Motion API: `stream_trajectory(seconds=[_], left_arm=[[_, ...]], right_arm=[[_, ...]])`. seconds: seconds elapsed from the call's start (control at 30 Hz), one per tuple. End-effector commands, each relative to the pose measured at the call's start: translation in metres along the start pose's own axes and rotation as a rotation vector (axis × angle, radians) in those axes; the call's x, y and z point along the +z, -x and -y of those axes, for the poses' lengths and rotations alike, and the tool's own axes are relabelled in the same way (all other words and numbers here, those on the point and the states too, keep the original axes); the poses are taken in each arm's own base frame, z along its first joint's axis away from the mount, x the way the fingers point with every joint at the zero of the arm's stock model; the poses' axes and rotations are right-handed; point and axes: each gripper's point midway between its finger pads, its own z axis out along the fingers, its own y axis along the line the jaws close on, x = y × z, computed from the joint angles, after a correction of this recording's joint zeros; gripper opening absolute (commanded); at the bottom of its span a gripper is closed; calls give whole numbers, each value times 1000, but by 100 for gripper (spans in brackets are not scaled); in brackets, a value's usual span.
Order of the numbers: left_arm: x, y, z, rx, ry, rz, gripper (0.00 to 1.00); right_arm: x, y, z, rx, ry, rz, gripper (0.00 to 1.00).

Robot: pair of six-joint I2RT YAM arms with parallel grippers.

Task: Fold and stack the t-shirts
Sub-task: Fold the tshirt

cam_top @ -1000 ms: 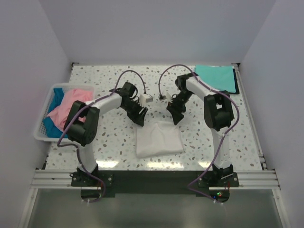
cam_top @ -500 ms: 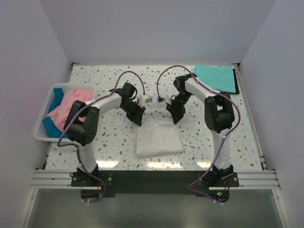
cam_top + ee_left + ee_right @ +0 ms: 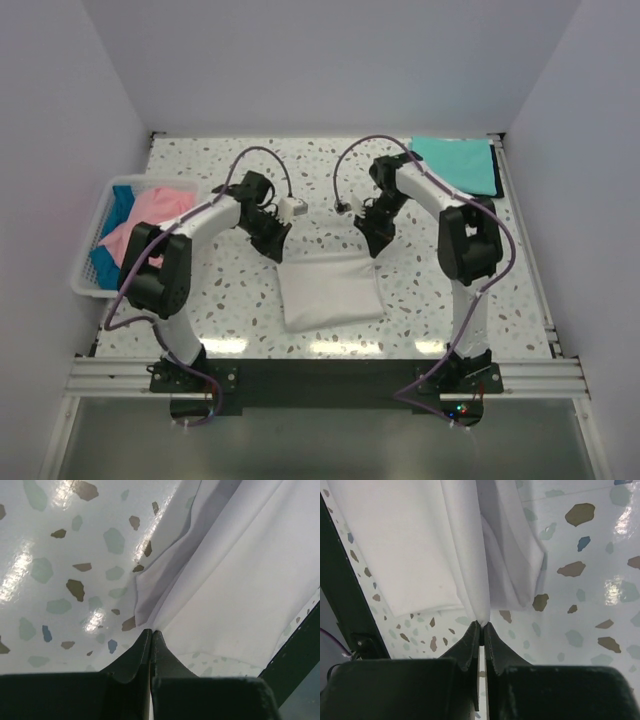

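Left gripper [image 3: 151,631]: jaws closed tip to tip on the far left corner of the white t-shirt [image 3: 240,570], which rises in a creased fold into the tips. Right gripper [image 3: 482,625]: jaws likewise closed, pinching a vertical fold at the far right corner of the same shirt [image 3: 415,545].

Limits of visibility:
- How much cloth sits between each pair of fingertips is covered by the fingers themselves.
- Both wrist views cut the shirt off at the frame edges.
- In the top view both grippers are small and dark, so their jaw state cannot be read from there.

Arm pose, top view: the left gripper [image 3: 268,243] and right gripper [image 3: 374,243] point down and toward the near edge at frame centre, one at each far corner of the white t-shirt [image 3: 328,290]. Both arms arch up from their bases at the bottom of the frame and bend inward.

The white t-shirt lies folded on the speckled table [image 3: 330,170], centre to lower centre of the frame. A teal t-shirt [image 3: 455,163] lies folded flat at upper right. At left, a white basket [image 3: 80,285] holds a pink t-shirt [image 3: 150,222], which covers most of a blue t-shirt [image 3: 118,200].
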Motion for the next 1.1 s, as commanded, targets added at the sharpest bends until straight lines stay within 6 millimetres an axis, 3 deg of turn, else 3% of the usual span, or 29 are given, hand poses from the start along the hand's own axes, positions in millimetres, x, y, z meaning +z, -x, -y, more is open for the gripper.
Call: stream_trajectory(seconds=[0.0,0.13,0.4,0.6,0.67,0.7,0.73,0.83,0.93,1.0,1.07], left_arm=[[-23,-25,-15,16,87,-57,0],[-16,-36,-25,10,113,-84,0],[11,-31,-48,-33,137,-89,0],[17,-28,-62,-48,193,-89,1],[13,-17,-61,-41,181,-52,11],[5,-7,-57,-28,173,-11,24],[-1,1,-54,-20,166,27,30],[-28,26,-35,44,138,143,47],[-51,36,-12,80,107,218,51],[-60,37,9,82,50,259,53],[-53,28,36,65,-33,250,52]], right_arm=[[-23,-17,-11,47,-44,-42,0],[-17,-18,-4,83,-48,-36,0],[2,-3,30,195,-86,3,0],[16,-2,49,277,-133,16,0],[12,0,50,292,-145,18,16],[6,2,48,310,-151,28,26],[0,5,45,316,-158,35,46],[-29,16,31,321,-183,88,65],[-55,27,8,310,-177,140,71],[-59,29,-10,300,-133,162,71],[-55,32,-41,316,-22,190,69]])
